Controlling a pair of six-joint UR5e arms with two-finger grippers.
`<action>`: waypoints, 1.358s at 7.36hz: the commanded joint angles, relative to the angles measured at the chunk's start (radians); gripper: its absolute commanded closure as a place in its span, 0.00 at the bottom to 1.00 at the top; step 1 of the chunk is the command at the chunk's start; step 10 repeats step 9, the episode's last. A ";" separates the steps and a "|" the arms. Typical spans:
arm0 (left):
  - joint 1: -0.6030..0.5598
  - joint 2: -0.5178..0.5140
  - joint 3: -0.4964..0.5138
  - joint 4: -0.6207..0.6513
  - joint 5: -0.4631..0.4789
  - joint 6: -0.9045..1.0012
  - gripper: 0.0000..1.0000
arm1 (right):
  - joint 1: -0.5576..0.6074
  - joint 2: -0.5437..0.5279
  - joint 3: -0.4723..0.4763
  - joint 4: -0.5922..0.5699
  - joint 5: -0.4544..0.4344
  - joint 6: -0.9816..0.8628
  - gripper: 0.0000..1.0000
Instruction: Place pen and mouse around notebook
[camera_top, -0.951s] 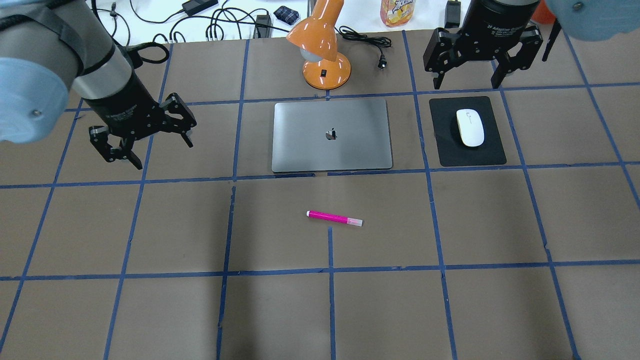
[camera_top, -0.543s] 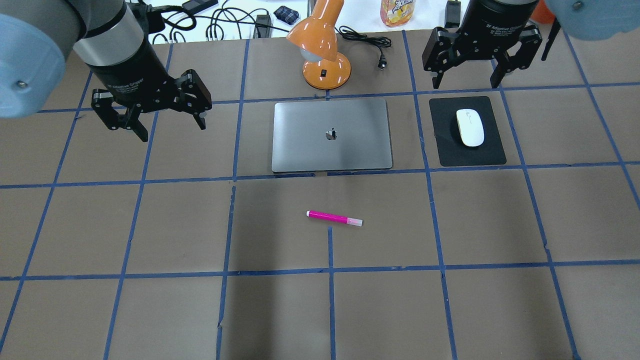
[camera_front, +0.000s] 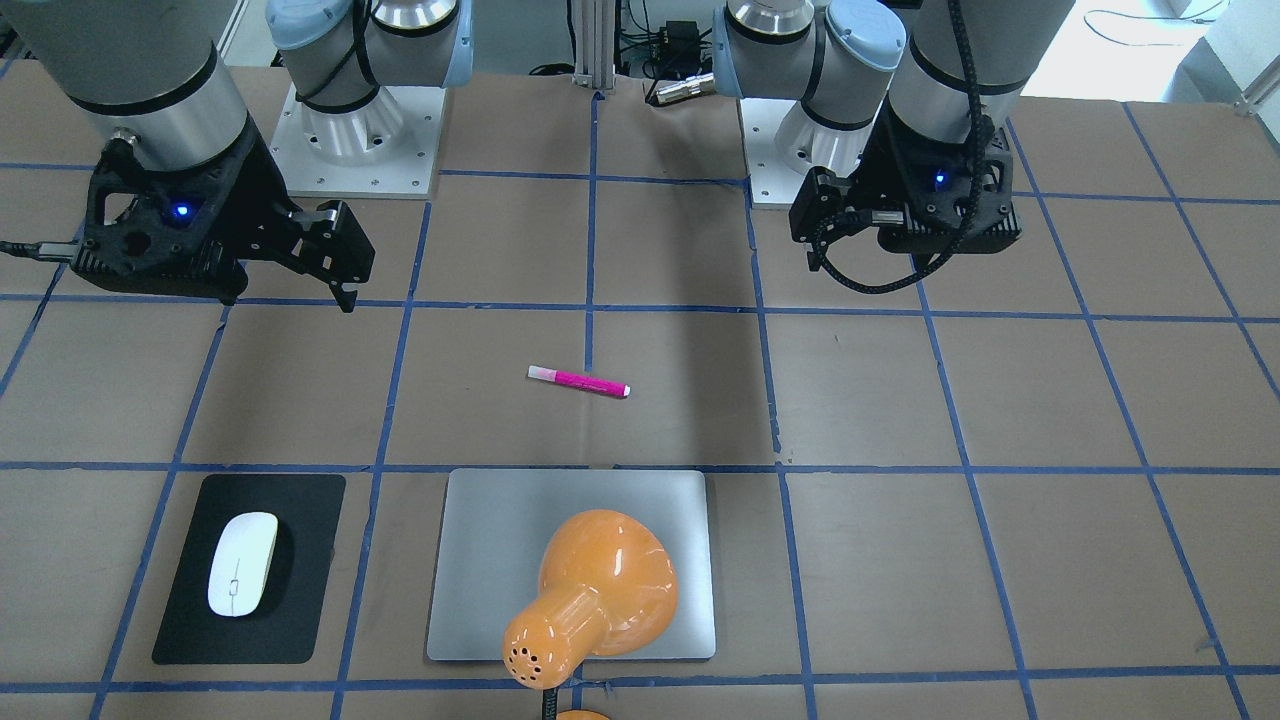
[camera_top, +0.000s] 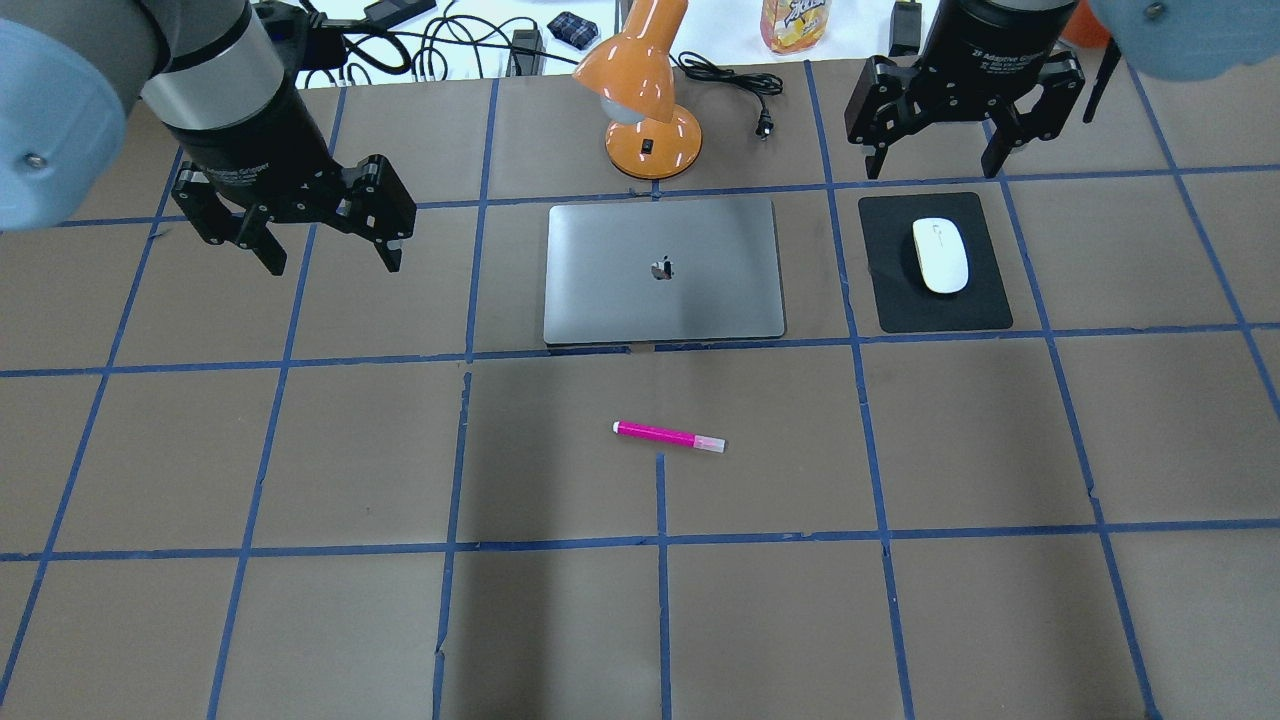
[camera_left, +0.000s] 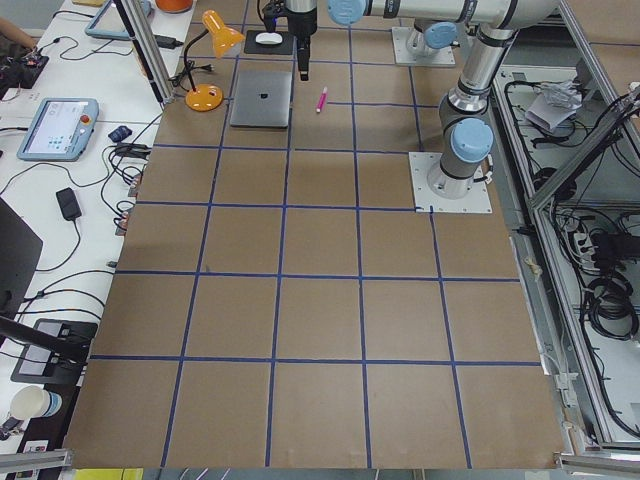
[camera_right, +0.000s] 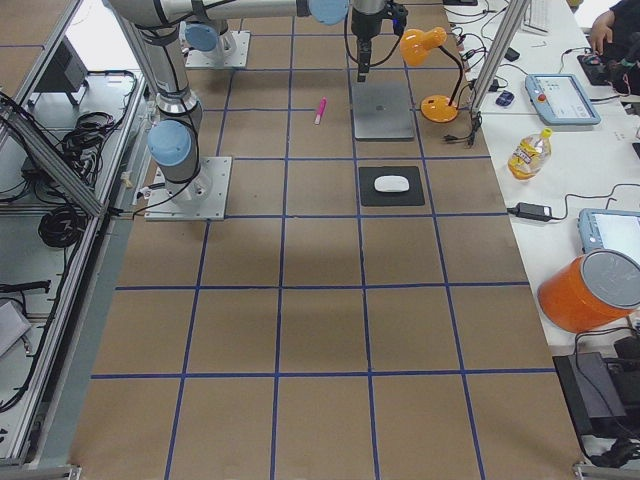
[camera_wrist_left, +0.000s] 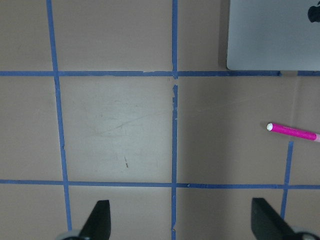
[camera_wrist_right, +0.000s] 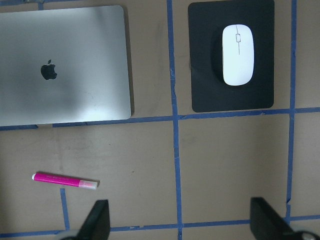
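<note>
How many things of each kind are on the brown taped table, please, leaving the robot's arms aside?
pen: 1
mouse: 1
notebook: 1
black pad: 1
orange lamp: 1
Total: 5

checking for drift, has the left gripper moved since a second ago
Yes. In the overhead view the left gripper has moved away from the robot: it was level with the notebook's near part, now with its middle.
</note>
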 joint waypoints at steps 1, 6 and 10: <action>0.000 -0.012 0.003 0.011 -0.006 0.018 0.00 | 0.001 0.003 0.000 -0.003 0.000 0.000 0.00; 0.006 -0.026 -0.006 0.126 -0.049 0.091 0.00 | 0.001 0.003 -0.005 -0.002 0.002 0.002 0.00; 0.009 -0.002 -0.006 0.091 -0.035 0.064 0.00 | 0.001 0.003 -0.006 -0.003 0.002 0.002 0.00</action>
